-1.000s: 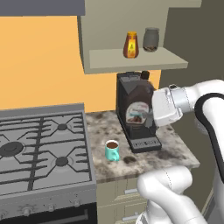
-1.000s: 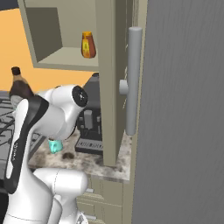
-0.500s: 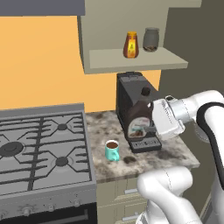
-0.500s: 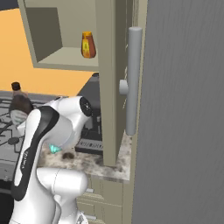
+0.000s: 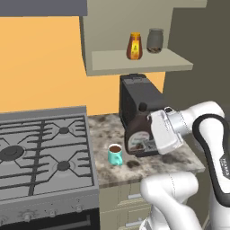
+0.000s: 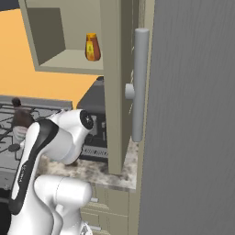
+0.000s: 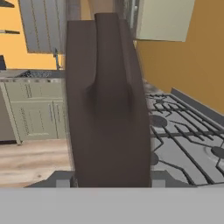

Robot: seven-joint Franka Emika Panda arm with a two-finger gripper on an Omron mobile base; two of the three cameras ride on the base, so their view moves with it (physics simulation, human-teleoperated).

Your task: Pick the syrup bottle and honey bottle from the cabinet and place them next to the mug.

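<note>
My gripper (image 5: 153,133) is shut on the syrup bottle (image 5: 138,134), a dark-brown bottle with a white-red label, held upright low over the counter in front of the coffee machine. It is just right of the teal mug (image 5: 115,155); its base is still a little above the counter. In the hand view the syrup bottle (image 7: 109,109) rises dark and wide between my fingertips. Its black cap and neck (image 6: 19,112) peek out left of my arm. The orange honey bottle (image 5: 134,46) (image 6: 92,47) stands on the cabinet shelf (image 5: 139,61).
A grey glass jar (image 5: 155,40) sits right of the honey bottle. A black coffee machine (image 5: 134,94) stands behind the syrup bottle. The gas stove (image 5: 45,143) lies left of the mug. The open cabinet door (image 6: 193,114) with its long handle (image 6: 140,82) stands at my right.
My arm has brought the syrup bottle down from in front of the coffee machine's top to a little above the counter near the mug. The honey bottle and jar have not moved.
</note>
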